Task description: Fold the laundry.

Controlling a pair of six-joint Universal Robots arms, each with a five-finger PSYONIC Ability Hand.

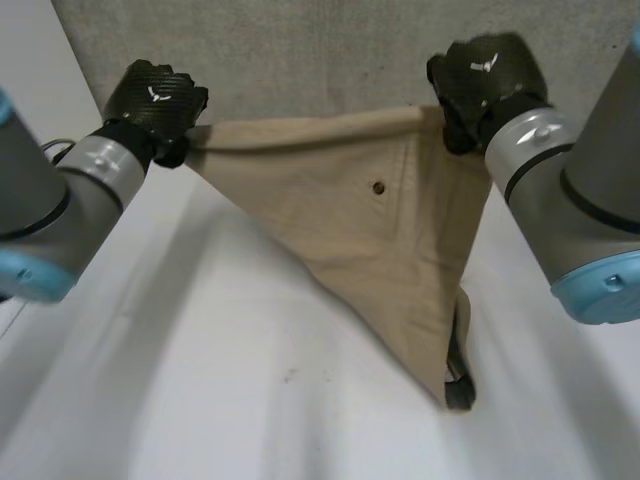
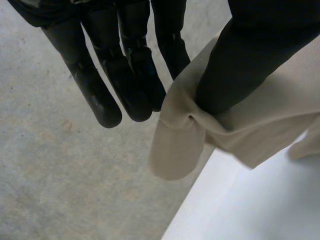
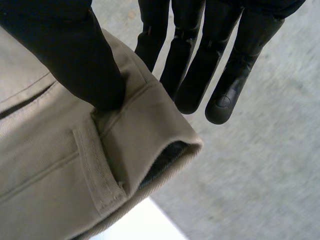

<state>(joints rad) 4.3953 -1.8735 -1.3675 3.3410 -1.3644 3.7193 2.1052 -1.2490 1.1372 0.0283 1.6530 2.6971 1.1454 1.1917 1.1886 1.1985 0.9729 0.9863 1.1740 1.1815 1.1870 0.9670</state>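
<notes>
Khaki twill: the khaki garment [image 1: 370, 240] hangs between your two hands over the white table [image 1: 200, 380]. Its top edge is stretched nearly straight from fingers to fingers. The rest drops to a point that appears to reach the table on the right hand's side. A belt loop [image 3: 97, 165] and a waistband [image 3: 150, 125] lie just under the right thumb, so this is trousers or shorts; I cannot tell which.

Left hand [image 1: 152, 95]: the fingers [image 2: 105, 95] are straight and the thumb is clamped on a corner of the cloth. The cloth bunches at the thumb tip, beside the fingertips, and only a small flap sticks out past the pinch.

Right hand [image 1: 485, 70]: the thumb presses the end of the waistband against straight fingers behind it. This bite is deeper and takes in the thick seam.

Judged step: spreading the garment in the air before laying it flat.

- Do not pull the hands further apart; the left pinch looks shallow and could slip.
- Lower both hands level and together.
- Let the hanging point land first, then draw the top edge away from it so the cloth lies down without a crease.
- Release only once the edge under the fingers rests on the table.
</notes>
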